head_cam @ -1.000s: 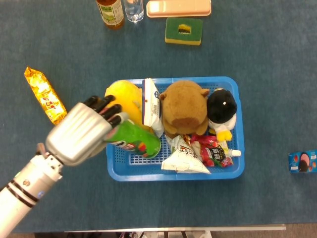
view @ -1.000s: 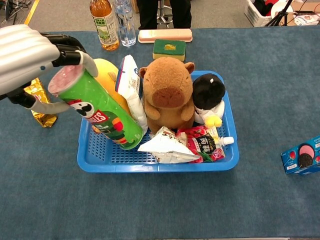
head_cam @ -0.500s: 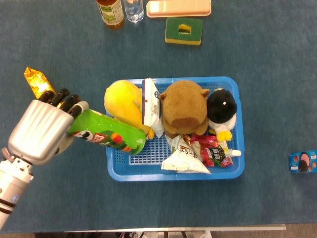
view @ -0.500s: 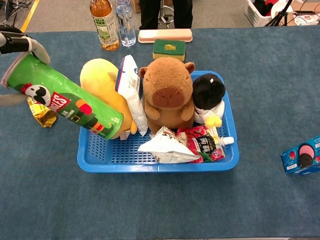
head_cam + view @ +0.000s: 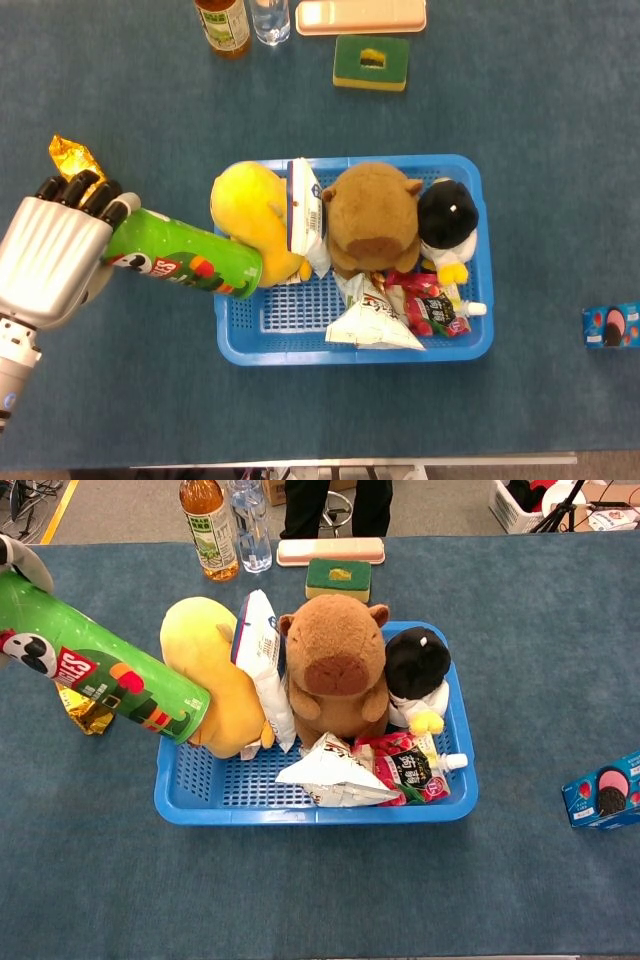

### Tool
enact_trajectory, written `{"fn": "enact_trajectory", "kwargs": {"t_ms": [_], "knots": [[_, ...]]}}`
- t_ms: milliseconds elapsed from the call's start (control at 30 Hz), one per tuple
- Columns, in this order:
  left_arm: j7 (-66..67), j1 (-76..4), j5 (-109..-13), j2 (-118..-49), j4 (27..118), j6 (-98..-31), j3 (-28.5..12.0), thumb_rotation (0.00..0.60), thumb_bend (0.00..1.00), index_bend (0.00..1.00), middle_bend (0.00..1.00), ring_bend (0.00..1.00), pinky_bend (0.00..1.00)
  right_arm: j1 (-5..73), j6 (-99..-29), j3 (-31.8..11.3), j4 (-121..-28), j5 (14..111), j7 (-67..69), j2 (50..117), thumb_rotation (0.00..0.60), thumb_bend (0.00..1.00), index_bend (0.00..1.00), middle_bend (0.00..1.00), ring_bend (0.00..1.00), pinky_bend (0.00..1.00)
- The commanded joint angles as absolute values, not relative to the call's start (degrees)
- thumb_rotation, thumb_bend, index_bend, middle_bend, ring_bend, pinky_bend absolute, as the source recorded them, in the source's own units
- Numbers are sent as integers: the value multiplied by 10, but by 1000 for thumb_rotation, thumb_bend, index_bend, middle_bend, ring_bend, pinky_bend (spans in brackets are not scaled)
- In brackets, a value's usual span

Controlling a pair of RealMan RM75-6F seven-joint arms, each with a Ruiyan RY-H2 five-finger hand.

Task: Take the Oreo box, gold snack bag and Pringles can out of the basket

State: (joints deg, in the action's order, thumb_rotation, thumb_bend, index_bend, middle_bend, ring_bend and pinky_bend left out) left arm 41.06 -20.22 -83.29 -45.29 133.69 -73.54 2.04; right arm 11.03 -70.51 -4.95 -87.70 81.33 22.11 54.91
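Observation:
My left hand (image 5: 50, 255) grips the top end of the green Pringles can (image 5: 185, 265) and holds it tilted, its lower end over the left rim of the blue basket (image 5: 350, 350). The chest view shows the can (image 5: 100, 675) at the far left, with only a sliver of the hand (image 5: 18, 560) at the frame edge. The gold snack bag (image 5: 72, 160) lies on the table behind my left hand, and its crinkled end (image 5: 85, 710) shows under the can. The blue Oreo box (image 5: 612, 325) lies on the table far right. My right hand is not visible.
In the basket sit a yellow plush (image 5: 250, 215), a white packet (image 5: 305, 210), a brown capybara plush (image 5: 375, 215), a black-and-white penguin plush (image 5: 447, 220) and several snack packets (image 5: 400, 310). A tea bottle (image 5: 222, 25), a water bottle (image 5: 270, 18), a pink case (image 5: 360, 15) and a green sponge (image 5: 370, 60) stand at the back.
My left hand has carried the Pringles can up and leftward out of the basket; its lower end now hangs at the left rim.

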Motion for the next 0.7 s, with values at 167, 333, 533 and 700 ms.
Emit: {"fn": "enact_trajectory", "kwargs": {"t_ms": [167,333,533,700], "knots": [[398,-193,-812,-462,1319,-729,22,600,358,477,531,248,350,111,-702,-48,-874,812,223,552,600,0,96,276,237,554],[390,-191,-798,-473,1299,-727,19,600,358,477,530,247,351,112,-700,-47,-872,812,225,554,600,0,96,276,237,554],[378,-185,-780,-473,1288,-733,14,600,358,477,529,248,353,113,-697,-46,-871,812,225,555,600,0,96,276,237,553],[367,-175,-767,-469,1286,-742,13,600,358,477,529,249,361,113,-697,-45,-870,813,224,557,600,0,96,276,237,554]]}}
